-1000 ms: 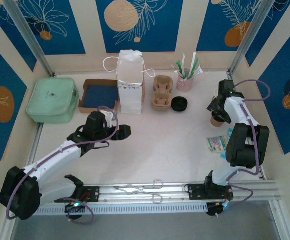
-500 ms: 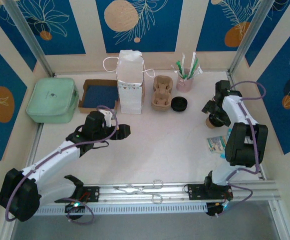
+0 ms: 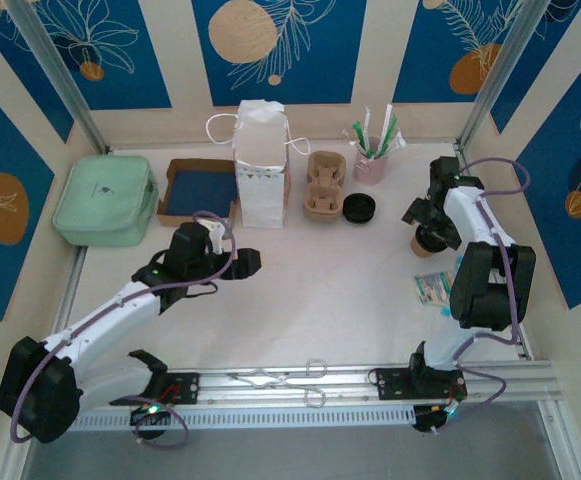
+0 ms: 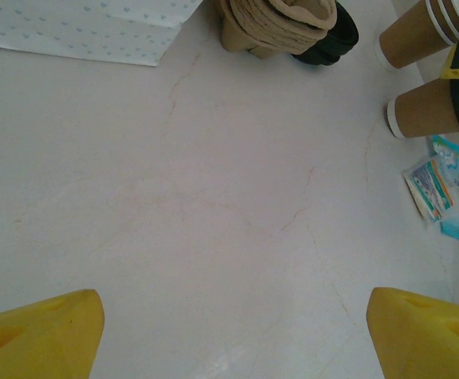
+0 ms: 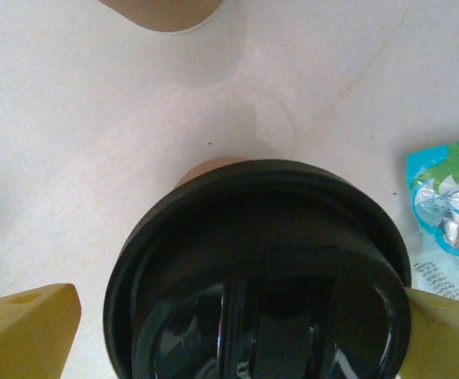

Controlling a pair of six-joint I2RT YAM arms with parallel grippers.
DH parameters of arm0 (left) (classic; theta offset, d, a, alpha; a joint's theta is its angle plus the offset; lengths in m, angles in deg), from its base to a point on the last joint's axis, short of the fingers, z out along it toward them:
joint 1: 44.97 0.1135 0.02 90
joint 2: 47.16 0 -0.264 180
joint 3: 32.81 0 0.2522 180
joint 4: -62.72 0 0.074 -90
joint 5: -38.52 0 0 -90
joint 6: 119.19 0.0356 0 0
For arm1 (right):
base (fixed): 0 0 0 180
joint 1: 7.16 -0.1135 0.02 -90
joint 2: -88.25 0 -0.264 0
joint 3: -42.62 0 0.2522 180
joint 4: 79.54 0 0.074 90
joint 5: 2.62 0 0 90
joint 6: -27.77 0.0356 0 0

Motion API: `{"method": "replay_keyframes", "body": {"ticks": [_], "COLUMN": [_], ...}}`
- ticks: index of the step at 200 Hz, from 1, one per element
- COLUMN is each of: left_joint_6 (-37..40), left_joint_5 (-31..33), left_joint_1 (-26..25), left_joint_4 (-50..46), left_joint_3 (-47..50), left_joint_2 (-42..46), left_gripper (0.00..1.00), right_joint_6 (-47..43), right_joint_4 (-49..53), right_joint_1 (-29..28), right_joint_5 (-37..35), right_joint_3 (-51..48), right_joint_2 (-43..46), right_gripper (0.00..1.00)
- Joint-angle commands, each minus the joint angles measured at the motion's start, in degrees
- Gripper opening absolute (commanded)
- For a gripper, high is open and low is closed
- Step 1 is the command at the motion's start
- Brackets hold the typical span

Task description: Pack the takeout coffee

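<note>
The takeout coffee (image 3: pixel 425 245), a kraft-brown paper cup under a black lid (image 5: pixel 253 260), stands at the right side of the table. My right gripper (image 3: pixel 430 220) hangs directly over it. Its yellow fingers (image 5: pixel 28 332) stand wide on either side of the lid; the left one is apart from the rim and the right one is at its edge. In the left wrist view the cup (image 4: pixel 423 112) shows side-on with a black finger above it. My left gripper (image 3: pixel 245 262) hovers open over bare table mid-left, nothing between its fingers (image 4: pixel 39 332).
A second brown cup (image 4: pixel 415 35) stands just behind the coffee. Along the back are a white paper bag (image 3: pixel 260 165), the pulp carrier (image 3: pixel 325 185), spare black lids (image 3: pixel 359 208), the pink straw cup (image 3: pixel 371 160), a cardboard tray (image 3: pixel 198 190) and a green case (image 3: pixel 105 200). Packets (image 3: pixel 435 288) lie near the coffee.
My right gripper has shifted a little left and back above the coffee, and its jaws have spread wider. The left arm has barely moved.
</note>
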Motion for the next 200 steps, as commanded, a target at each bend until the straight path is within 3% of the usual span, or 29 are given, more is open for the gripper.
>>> {"method": "replay_keyframes", "body": {"ticks": [1, 91, 150, 200], "left_joint_6": [0.9, 1.4, 1.9, 1.1], "left_joint_5": [0.2, 0.1, 0.7, 0.4], "left_joint_1": [0.8, 1.1, 1.5, 1.7], "left_joint_4": [-0.6, -0.7, -1.7, -1.0], "left_joint_3": [-2.1, -2.8, -2.6, -2.6], "left_joint_2": [0.0, -0.6, 0.6, 0.8], "left_gripper": [0.86, 0.87, 0.87, 0.87], "right_joint_6": [-0.8, -1.0, -1.1, -1.4], "right_joint_4": [2.0, 5.5, 8.8, 10.4], "right_joint_1": [-0.3, -0.6, -2.0, -5.2], "right_joint_5": [1.5, 0.1, -6.2, -4.6], "right_joint_3": [2.7, 6.5, 7.9, 11.5], "right_joint_2": [-0.9, -1.9, 3.4, 10.1], "right_gripper": [0.98, 0.98, 0.98, 0.95]}}
